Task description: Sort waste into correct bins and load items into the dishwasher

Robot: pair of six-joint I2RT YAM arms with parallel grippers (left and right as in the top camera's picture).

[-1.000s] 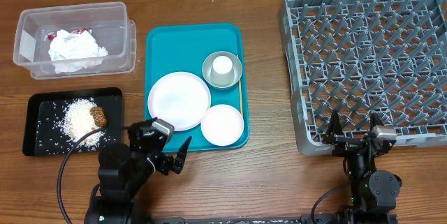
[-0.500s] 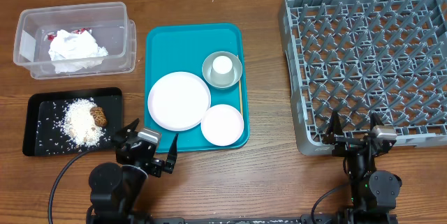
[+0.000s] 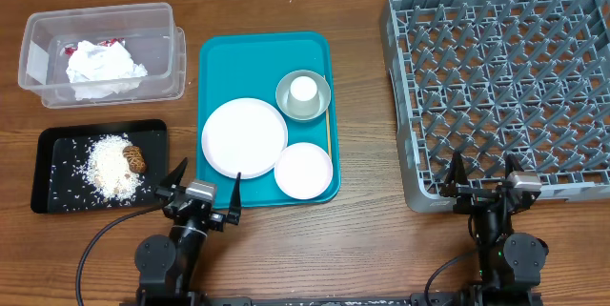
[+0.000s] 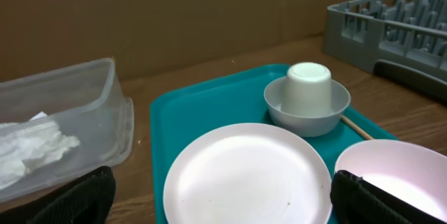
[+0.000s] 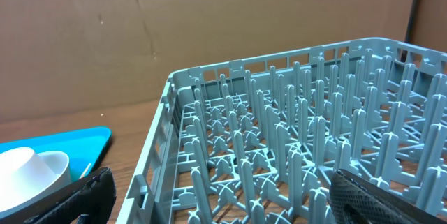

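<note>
Both arms read matte black from overhead. Left gripper: two slim, tapered black fingers, a small silver-grey block at their base, and a round black joint housing behind. Right gripper looks identical to me, with a matching grey cap. A thin black cable loops off the left arm, and a second lead off the right. In my wrist views the finger pads show a fine mesh texture.

A brown wooden table carries four things. At its far left stands a clear rectangular plastic tub, with a shallow black rectangular tray nearer the front. A flat teal plastic tray lies mid-table, and a large square grey plastic dish rack sits on the right.
</note>
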